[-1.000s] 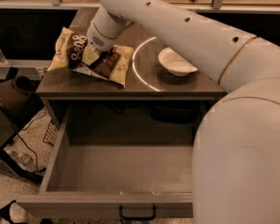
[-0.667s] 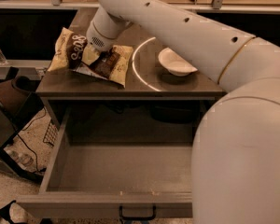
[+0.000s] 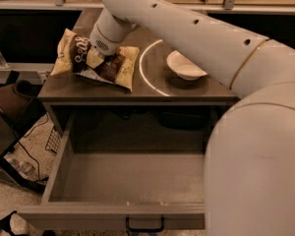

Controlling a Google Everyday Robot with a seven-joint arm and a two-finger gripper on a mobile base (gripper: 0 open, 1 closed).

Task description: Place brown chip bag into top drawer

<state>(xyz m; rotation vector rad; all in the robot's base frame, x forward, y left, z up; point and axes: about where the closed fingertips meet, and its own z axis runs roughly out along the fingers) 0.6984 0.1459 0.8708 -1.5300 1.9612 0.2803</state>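
Note:
The brown chip bag (image 3: 119, 68) lies crinkled on the left part of the table top (image 3: 187, 91), dark brown and pale yellow with white script. My gripper (image 3: 97, 58) comes down from the right at the end of the white arm and is pressed into the middle of the bag. The top drawer (image 3: 132, 181) is pulled wide open below the table, towards the camera. It is grey and nothing lies in it, and a small dark handle (image 3: 144, 226) sits on its front panel.
A white bowl (image 3: 185, 65) sits on the table right of the bag, beside a white arc marked on the surface. My arm's large white body (image 3: 258, 156) covers the right side of the view and the drawer's right end. Cables and dark clutter lie on the floor at the left (image 3: 19, 132).

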